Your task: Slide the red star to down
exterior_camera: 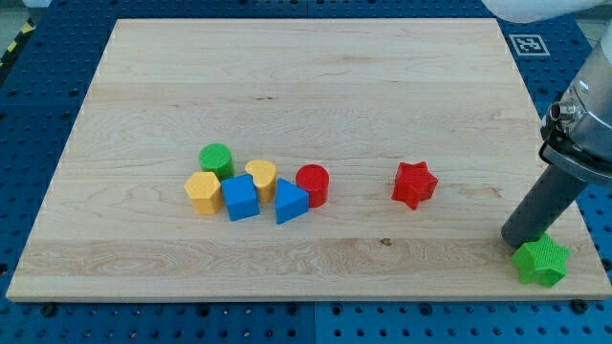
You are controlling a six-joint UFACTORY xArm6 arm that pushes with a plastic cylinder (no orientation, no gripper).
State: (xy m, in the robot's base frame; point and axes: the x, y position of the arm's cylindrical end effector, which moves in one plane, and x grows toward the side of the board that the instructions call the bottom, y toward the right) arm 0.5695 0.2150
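The wooden board point(306, 86) fills most of the view, lying on a blue perforated bench point(57, 325). The arm's dark rod comes down at the view's right edge; there is no pincer to report as wide, narrow or holding, only my tip point(517, 244), resting on the board at the lower right, just beside or touching the green star point(542, 261); which of the two cannot be settled from here. The red star point(414, 184) lies alone right of centre, well apart from my tip, toward the view's upper left of it. In my judgement the push to the view's bottom calls for my tip to stand on the star's top side, so it must first travel left and up, passing around the star, not through it. The star has no long axis worth noting. Count: two stars, one red and one green; two cylinders, one red point(312, 184) and one green point(216, 160); two blue blocks, a cube point(240, 198) and a triangle point(291, 202); two yellow blocks, a hexagon point(203, 191) and a heart point(260, 176). Those six form a tight cluster left of centre, near the red star but not touching it.
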